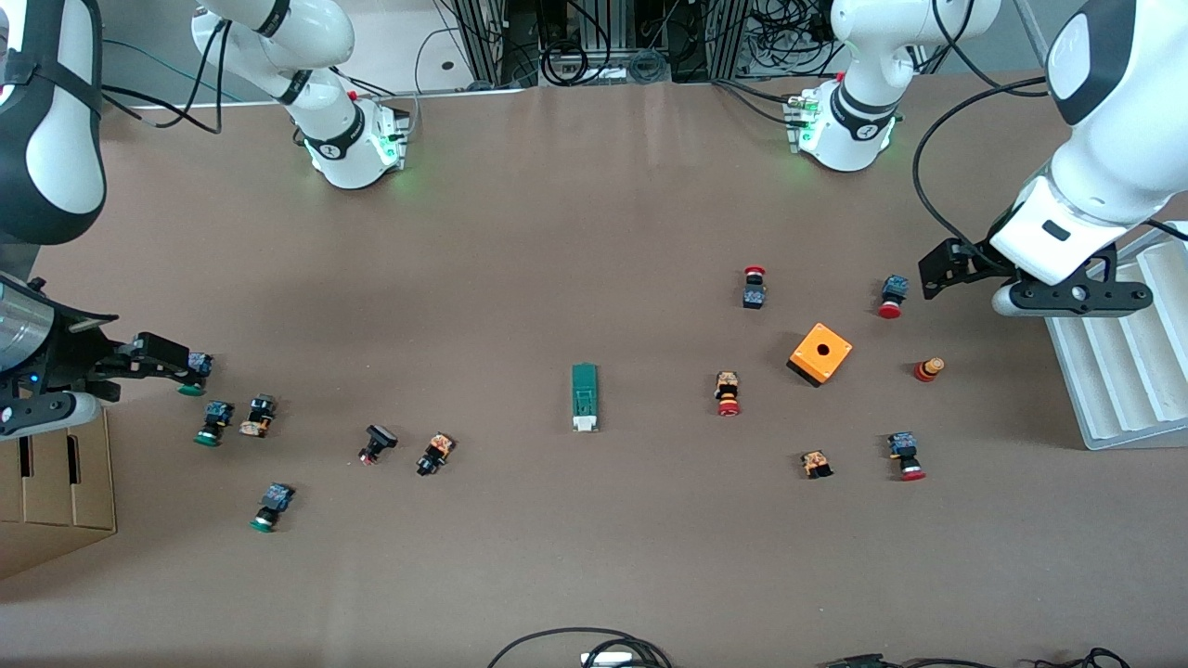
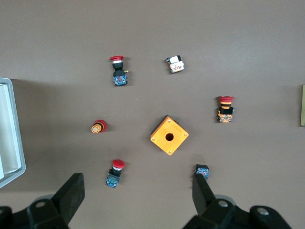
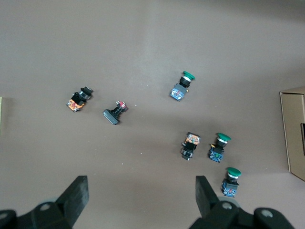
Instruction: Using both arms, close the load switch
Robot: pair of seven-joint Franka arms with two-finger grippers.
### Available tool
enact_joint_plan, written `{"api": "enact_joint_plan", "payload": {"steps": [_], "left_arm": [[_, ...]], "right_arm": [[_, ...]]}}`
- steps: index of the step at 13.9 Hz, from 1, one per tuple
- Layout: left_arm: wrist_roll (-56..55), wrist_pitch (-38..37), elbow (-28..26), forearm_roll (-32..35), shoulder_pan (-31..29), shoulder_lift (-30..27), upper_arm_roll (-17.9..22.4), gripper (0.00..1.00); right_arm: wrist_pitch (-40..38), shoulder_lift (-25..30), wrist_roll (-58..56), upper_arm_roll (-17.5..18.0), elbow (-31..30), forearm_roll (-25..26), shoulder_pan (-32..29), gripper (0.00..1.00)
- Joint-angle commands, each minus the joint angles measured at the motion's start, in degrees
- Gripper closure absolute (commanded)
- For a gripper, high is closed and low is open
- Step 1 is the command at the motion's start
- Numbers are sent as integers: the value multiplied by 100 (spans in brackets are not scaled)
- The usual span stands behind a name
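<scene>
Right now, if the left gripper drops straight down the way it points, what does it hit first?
Probably bare table. The left gripper points down with open jaws; the red-capped push button sits just ahead of the gap, and the blue-black button by one fingertip might get clipped.

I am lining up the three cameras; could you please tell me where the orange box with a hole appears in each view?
Front view: orange box, toward the left arm's end, beside a red-capped push button.
Left wrist view: near the centre.
Right wrist view: not in it.
Shared landmark: that push button.
</scene>
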State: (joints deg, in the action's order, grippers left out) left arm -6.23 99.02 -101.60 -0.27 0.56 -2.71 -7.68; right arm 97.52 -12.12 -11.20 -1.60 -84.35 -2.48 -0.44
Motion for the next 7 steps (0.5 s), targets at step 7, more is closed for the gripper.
{"api": "enact_joint_plan", "payload": {"steps": [7], "left_arm": [[78, -146, 43, -8, 14, -80, 12, 0]], "right_arm": [[74, 26, -31, -33, -82, 90, 26, 0]]}}
